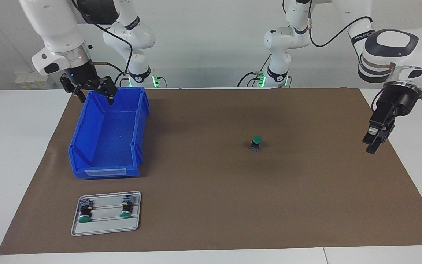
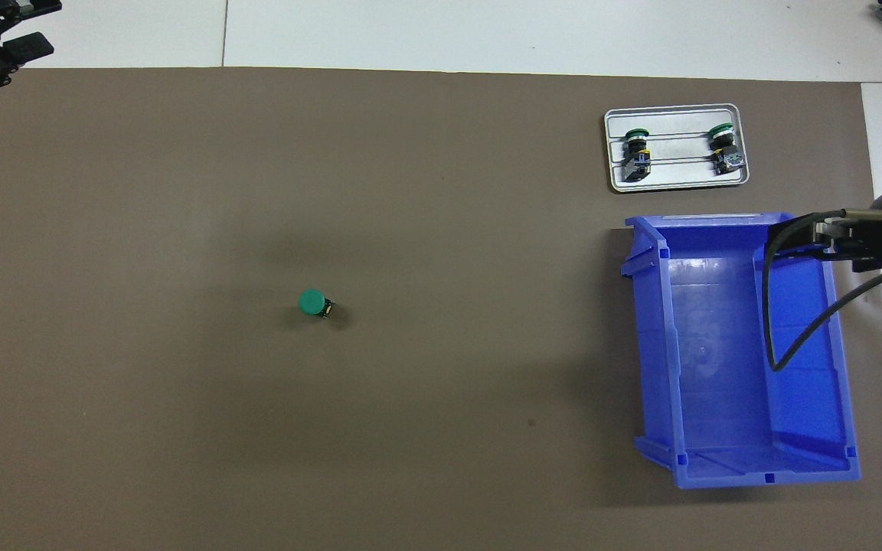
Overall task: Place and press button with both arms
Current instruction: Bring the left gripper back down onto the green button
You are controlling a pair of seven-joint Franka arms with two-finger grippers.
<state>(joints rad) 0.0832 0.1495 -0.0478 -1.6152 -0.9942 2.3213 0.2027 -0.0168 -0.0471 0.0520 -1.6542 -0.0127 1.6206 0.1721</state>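
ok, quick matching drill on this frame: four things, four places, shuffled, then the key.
Things:
1. button
2. blue bin
3. grey tray
4. right pincer

Places:
A. over the blue bin's rim nearest the robots
B. standing cap up on the brown mat, toward the left arm's end
C. holds two green-capped switches lying down
D. between the grey tray and the robots, nothing inside

Pairs: 1-B, 2-D, 3-C, 4-A

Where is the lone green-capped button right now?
The button stands upright, cap up, on the bare brown mat, toward the left arm's end of the table, well apart from the blue bin and touched by neither gripper.
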